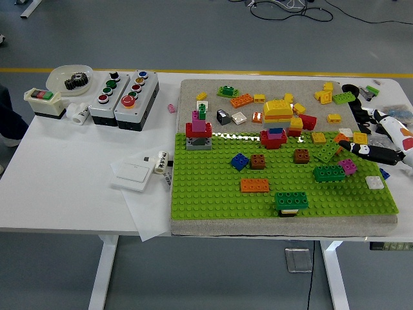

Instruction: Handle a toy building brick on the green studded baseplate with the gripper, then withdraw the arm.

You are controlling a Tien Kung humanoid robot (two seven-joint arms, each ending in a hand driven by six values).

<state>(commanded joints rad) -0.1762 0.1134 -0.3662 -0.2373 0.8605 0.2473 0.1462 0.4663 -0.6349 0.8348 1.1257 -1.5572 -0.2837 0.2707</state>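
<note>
Nearest the camera, the green baseplate [213,206] lies flat on a grey mat [284,227], which keeps it from sliding on the white surface [64,187] when bricks are pressed on or pulled off. Close to its front edge a dark green brick [291,201] sits stacked on another piece, with an orange brick [254,185] just behind and to the left. Further in, a blue brick [239,161] and two brown bricks [257,161] [301,155] stand apart, each seated on the studs so it stays put.

On the right, a second dark green brick [329,173] has a magenta brick [348,166] just beside it. The right robot hand [371,152] comes in over the plate's right edge, its black fingers pointing left toward the light green and orange bricks behind these two; it is held well up, but whether the fingers are curled or spread is not clear, and nothing is seen in its grasp. I judge the brick to be handled is the light green or the orange one, since they look closest to the fingertips. The left robot hand is out of sight.

To the left of the plate, white cards [132,172] rest on a sheet of paper. Beyond the plate, loose bricks such as a yellow block [277,110] are scattered on the mat as a supply, and a red and magenta tower [199,129] stands at the plate's far-left corner. Farthest left, button boxes [122,97] and a bowl [70,77] sit well away from the work.
</note>
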